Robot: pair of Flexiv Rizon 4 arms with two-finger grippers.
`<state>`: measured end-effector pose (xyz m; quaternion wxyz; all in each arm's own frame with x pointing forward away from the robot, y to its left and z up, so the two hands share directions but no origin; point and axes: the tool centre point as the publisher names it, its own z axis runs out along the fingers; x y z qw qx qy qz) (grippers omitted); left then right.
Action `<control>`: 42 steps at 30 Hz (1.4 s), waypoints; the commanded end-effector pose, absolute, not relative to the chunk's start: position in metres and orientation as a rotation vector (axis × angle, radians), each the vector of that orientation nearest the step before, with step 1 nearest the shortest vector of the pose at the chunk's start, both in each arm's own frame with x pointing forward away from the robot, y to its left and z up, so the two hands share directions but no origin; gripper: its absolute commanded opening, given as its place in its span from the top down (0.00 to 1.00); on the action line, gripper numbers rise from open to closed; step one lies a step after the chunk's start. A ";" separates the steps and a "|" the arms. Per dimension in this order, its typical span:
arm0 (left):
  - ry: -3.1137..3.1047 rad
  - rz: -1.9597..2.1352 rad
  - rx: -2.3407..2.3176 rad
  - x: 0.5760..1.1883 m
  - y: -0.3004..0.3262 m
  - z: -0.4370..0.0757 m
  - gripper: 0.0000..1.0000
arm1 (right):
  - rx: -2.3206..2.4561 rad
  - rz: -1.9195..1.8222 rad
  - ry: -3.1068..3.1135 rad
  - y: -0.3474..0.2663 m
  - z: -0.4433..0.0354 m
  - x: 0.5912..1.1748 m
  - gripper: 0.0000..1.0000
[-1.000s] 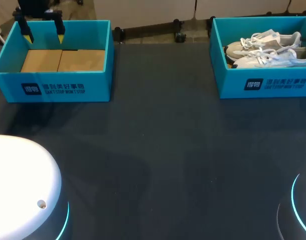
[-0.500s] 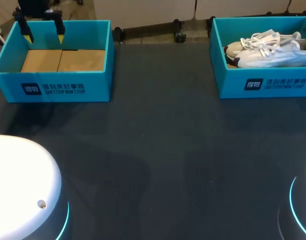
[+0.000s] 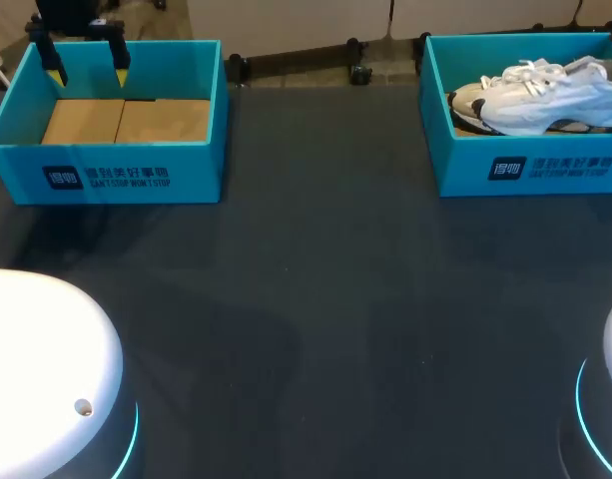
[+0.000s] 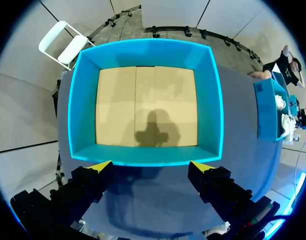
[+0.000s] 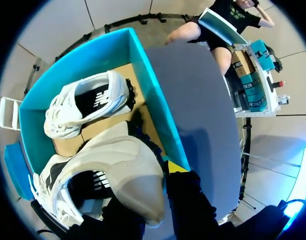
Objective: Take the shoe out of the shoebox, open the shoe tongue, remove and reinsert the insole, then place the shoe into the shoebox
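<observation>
- The shoe (image 3: 550, 95) is in the upper right of the head view, inside the right shoebox (image 3: 525, 170) and partly above its rim. A second shoe (image 5: 88, 107) lies on the box floor beyond it.
- The right arm's fingers (image 5: 175, 167) are at the shoe's heel. One yellow tip shows by the box wall and the other is hidden behind the heel, so I judge them closed on it.
- The left arm's fingers (image 3: 121, 72) stand wide apart and hold nothing, at the far wall of the left shoebox (image 3: 106, 175) in the upper left.
- To lift well, raise the heel straight until the toe clears the rim and the other shoe's laces. Then carry it to the bare table (image 3: 315, 279).
- The shoe's long axis runs across the frame, along the box's length. The toe points left; the heel is at the right edge and seems higher.
</observation>
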<state>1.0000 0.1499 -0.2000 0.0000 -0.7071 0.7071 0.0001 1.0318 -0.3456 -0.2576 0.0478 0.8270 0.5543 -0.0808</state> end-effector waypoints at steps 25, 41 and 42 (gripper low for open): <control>2.222 0.000 -2.221 1.000 0.150 -0.200 0.00 | 2.578 -0.270 1.452 -0.310 -0.164 0.992 1.00; 2.222 0.000 -2.221 1.000 0.150 -0.200 0.00 | 2.562 -0.129 1.378 -0.216 -0.140 0.892 1.00; 2.222 0.000 -2.221 1.000 0.150 -0.200 0.00 | 2.562 -0.125 1.375 -0.209 -0.139 0.885 1.00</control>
